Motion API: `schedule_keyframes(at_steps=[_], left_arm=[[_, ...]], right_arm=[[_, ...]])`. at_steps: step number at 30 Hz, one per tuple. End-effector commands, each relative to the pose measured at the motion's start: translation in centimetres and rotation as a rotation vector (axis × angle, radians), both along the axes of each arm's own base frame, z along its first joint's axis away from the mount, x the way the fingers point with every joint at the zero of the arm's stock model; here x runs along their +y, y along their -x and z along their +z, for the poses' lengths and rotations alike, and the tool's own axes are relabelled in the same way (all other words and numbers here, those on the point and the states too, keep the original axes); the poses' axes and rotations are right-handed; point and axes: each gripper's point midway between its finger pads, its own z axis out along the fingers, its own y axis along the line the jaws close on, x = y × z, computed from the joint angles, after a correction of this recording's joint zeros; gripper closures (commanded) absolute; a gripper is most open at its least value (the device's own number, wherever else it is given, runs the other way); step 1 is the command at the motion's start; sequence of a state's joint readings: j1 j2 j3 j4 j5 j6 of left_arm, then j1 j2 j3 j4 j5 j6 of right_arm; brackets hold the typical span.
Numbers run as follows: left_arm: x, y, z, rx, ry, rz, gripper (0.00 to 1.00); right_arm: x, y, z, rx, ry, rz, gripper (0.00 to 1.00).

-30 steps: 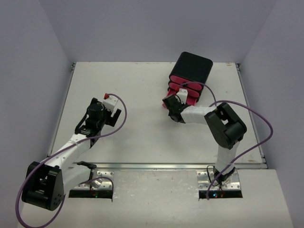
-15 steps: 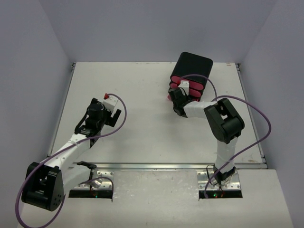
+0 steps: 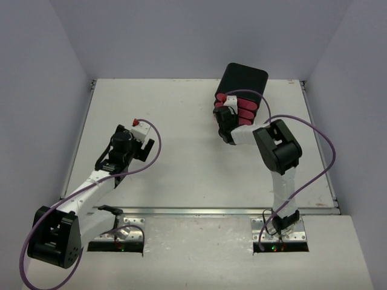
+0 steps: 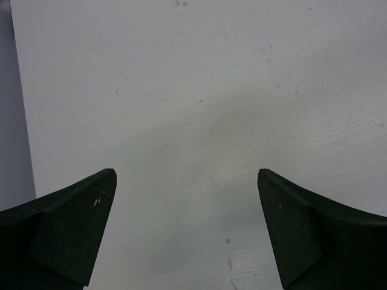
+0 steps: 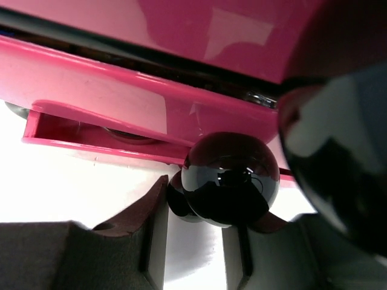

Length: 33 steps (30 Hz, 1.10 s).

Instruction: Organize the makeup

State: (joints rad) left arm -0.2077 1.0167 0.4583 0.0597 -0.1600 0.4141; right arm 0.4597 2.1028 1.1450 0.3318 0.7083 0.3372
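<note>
No makeup shows in any view. The black box with pink drawers stands at the back right of the table. My right gripper is at the drawer fronts, and in its wrist view its fingers sit on either side of a glossy black round knob on a pink drawer front; the right gripper is opening around that knob. My left gripper hangs open over bare white table, with nothing between its fingertips.
A second black knob looms blurred at the right of the right wrist view. Grey walls close the table at the back and on both sides. The right arm's purple cable loops to the right.
The right gripper has moved up and back toward the black box with the knob in it, and the pink drawers stick out less than before. The left arm has not moved.
</note>
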Motion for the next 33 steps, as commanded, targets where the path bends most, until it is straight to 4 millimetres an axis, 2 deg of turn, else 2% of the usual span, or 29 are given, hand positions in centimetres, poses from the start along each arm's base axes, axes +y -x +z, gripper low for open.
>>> schedule_keyframes(at_steps=[1, 5, 6, 7, 12, 15, 19, 21, 22, 23, 24, 26, 27, 28, 31, 33], left_arm=[[0.0, -1.3, 2.2, -0.061, 0.019, 0.007, 0.0], [-0.1, -1.3, 2.1, -0.057, 0.02, 0.0, 0.0], [-0.1, -1.3, 2.0, -0.056, 0.02, -0.002, 0.0], [0.0, -1.3, 2.1, -0.057, 0.018, 0.002, 0.0], [0.0, -1.4, 2.3, -0.057, 0.016, 0.004, 0.0], [0.0, -1.4, 2.4, -0.058, 0.015, 0.005, 0.0], [0.1, -1.3, 2.7, -0.069, 0.009, 0.006, 0.0], [0.2, -1.5, 3.1, -0.077, 0.003, 0.006, 0.0], [0.2, -1.5, 3.1, -0.074, -0.003, 0.005, 0.0], [0.3, -1.5, 3.4, -0.082, -0.005, 0.007, 0.0], [0.5, -1.6, 3.7, -0.087, -0.015, 0.015, 0.0], [0.8, -1.6, 4.2, -0.099, -0.033, 0.023, 0.0], [1.0, -1.6, 4.5, -0.104, -0.039, 0.031, 0.0], [1.1, -1.5, 4.7, -0.108, -0.044, 0.033, 0.0], [1.4, -1.1, 4.6, -0.099, -0.055, 0.036, 0.0], [1.7, -0.6, 4.1, -0.08, -0.07, 0.043, 0.0]], right_arm=[[0.5, -3.2, 4.7, -0.185, -0.007, 0.009, 0.55], [0.6, -2.9, 5.0, -0.184, -0.011, 0.033, 0.35], [0.9, -2.5, 4.9, -0.174, -0.021, 0.059, 0.27], [0.9, -2.2, 5.0, -0.17, -0.022, 0.071, 0.24], [0.8, -1.1, 5.6, -0.153, -0.047, 0.077, 0.23], [0.6, 0.5, 4.9, -0.093, -0.057, 0.094, 0.23], [0.9, 1.7, 5.0, -0.057, -0.08, 0.127, 0.23], [0.8, 3.2, 4.3, 0.009, -0.086, 0.149, 0.23], [0.9, 3.7, 4.7, 0.017, -0.101, 0.157, 0.21], [1.0, 4.3, 3.9, 0.047, -0.107, 0.17, 0.2], [1.3, 4.9, 4.5, 0.056, -0.124, 0.196, 0.19], [1.6, 6.8, 4.1, 0.109, -0.152, 0.24, 0.16], [1.8, 7.5, 5.1, 0.103, -0.178, 0.258, 0.15], [1.9, 8.8, 4.5, 0.14, -0.195, 0.286, 0.14], [1.8, 11.7, 5.9, 0.148, -0.244, 0.333, 0.09], [0.8, 13.5, 6.9, 0.157, -0.25, 0.312, 0.03]])
